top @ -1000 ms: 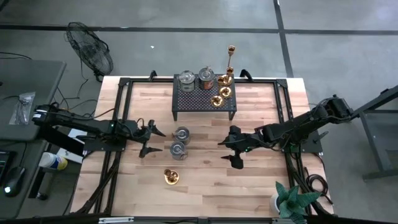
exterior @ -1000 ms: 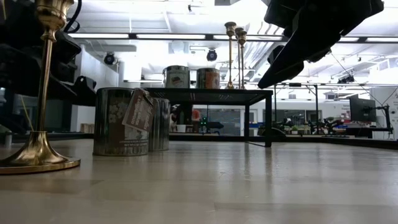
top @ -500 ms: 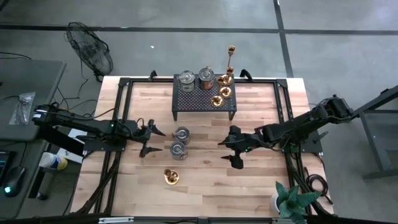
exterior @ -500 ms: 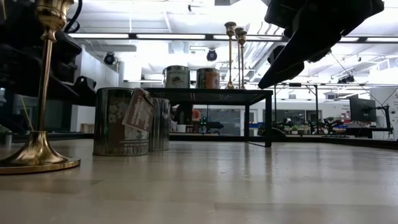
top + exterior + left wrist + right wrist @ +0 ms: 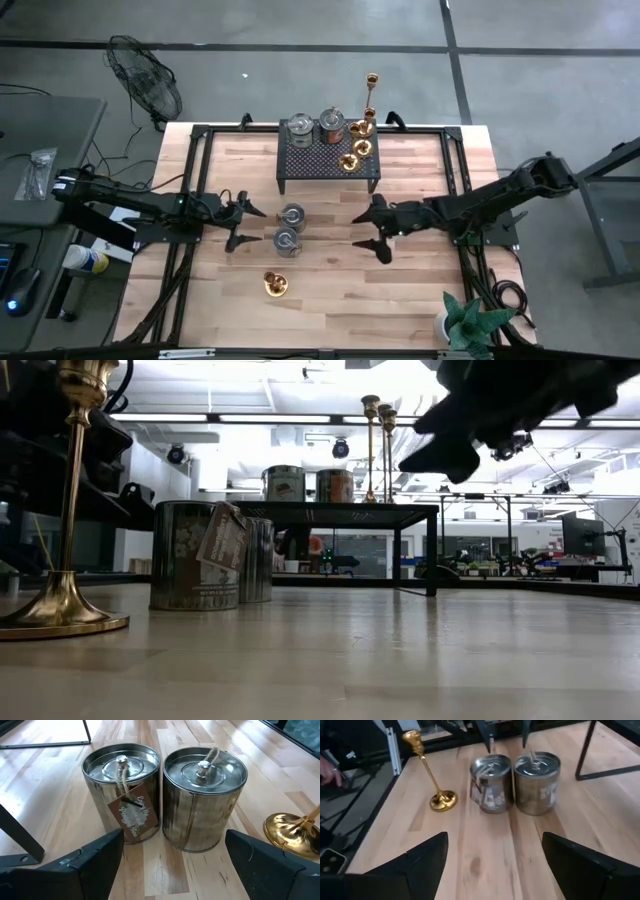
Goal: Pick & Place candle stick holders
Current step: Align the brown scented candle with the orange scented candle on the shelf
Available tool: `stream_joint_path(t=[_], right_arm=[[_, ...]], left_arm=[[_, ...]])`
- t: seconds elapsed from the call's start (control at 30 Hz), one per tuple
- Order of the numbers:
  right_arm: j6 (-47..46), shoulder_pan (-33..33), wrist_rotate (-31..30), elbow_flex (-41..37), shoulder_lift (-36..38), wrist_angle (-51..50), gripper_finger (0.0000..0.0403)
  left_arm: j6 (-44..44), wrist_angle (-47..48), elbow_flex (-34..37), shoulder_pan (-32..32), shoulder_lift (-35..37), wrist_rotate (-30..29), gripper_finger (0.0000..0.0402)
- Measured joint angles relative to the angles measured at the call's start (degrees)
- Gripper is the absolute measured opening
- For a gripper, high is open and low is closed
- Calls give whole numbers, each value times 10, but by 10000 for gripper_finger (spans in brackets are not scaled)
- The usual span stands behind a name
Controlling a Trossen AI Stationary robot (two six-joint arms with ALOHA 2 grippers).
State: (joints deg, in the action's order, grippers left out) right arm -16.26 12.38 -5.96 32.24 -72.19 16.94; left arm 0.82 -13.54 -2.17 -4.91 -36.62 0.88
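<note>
silver cup [image 5: 124, 790], tag script unreadable, both grippers open

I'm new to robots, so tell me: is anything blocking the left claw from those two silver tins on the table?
Nothing visible: the open left gripper faces the two silvery cups across bare wood.

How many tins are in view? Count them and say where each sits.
4. One tin and another stand side by side mid-table; two more sit on the stand. None seems hidden.
</note>
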Motion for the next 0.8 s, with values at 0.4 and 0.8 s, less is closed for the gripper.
stream_joint_path(t=[0.4,0.8], right_arm=[[0,-44,1,-158,35,267,316],[0,-77,1,-274,35,483,316]], left_arm=[[4,0,0,0,0,-24,344],[4,0,0,0,0,-51,344]])
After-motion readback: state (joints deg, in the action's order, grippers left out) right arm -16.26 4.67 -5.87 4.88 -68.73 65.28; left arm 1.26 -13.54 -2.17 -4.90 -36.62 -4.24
